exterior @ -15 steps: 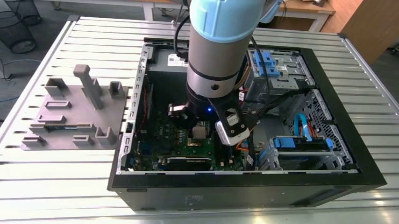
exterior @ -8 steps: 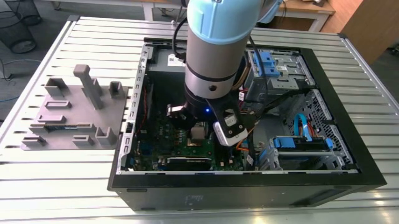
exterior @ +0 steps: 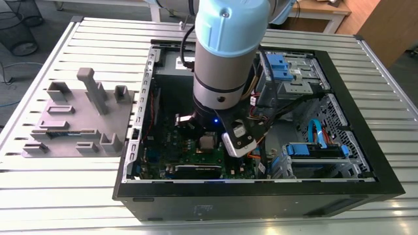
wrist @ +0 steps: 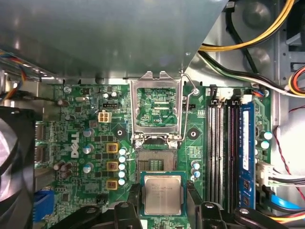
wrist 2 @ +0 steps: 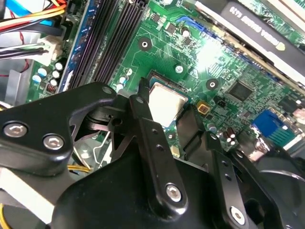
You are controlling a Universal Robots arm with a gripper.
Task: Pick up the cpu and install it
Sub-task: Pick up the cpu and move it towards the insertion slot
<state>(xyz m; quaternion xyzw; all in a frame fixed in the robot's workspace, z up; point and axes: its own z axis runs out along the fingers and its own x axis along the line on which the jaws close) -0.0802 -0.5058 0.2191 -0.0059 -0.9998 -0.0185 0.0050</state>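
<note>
The cpu (wrist: 162,194) is a small square chip with a silvery top, and it sits between the two black fingers (wrist: 135,202) of my gripper (wrist: 163,202), which is shut on its sides. It hangs just over the near edge of the open socket (wrist: 155,161) on the green motherboard (wrist: 90,129). The socket's metal load plate (wrist: 156,102) stands flipped up behind it. In the second wrist view the cpu (wrist 2: 164,99) shows bright between the gripper's fingers (wrist 2: 143,95). In the exterior view the cpu (exterior: 207,142) is under the arm, deep inside the computer case (exterior: 261,196).
Memory slots (wrist: 221,148) with a blue stick (wrist: 245,152) run beside the socket. Yellow and black cables (wrist: 248,33) hang near the case wall. A fan (wrist: 14,162) and a graphics card (wrist 2: 248,24) flank the board. A grey fixture tray (exterior: 78,122) lies at the exterior view's left.
</note>
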